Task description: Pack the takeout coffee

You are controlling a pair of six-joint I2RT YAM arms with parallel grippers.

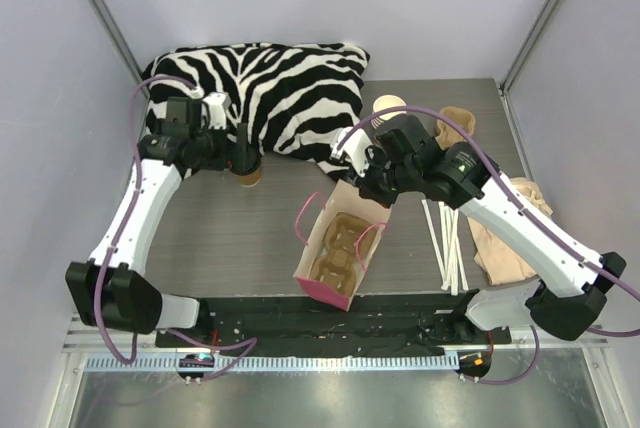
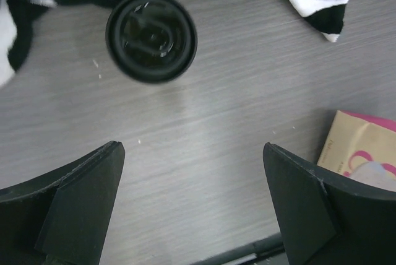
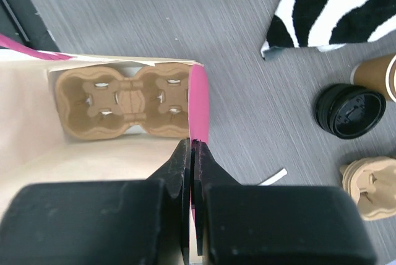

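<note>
The takeout coffee, a brown cup with a black lid (image 2: 151, 36), stands on the table at the edge of the zebra cloth; in the top view its brown side (image 1: 250, 177) shows just under my left gripper (image 1: 243, 156). My left gripper (image 2: 192, 178) is open and empty, hovering above the table just short of the cup. My right gripper (image 3: 193, 146) is shut on the pink rim of the paper bag (image 3: 199, 101), holding it open. The bag (image 1: 322, 228) stands mid-table with a cardboard cup carrier (image 3: 120, 101) inside it. The bag's corner (image 2: 362, 150) shows in the left wrist view.
A zebra-print cloth (image 1: 280, 83) lies at the back. A stack of lidless paper cups (image 1: 388, 106), loose black lids (image 3: 351, 110), spare cardboard carriers (image 1: 510, 233) and white straws (image 1: 448, 238) lie to the right. A black rail (image 1: 330, 313) runs along the near edge.
</note>
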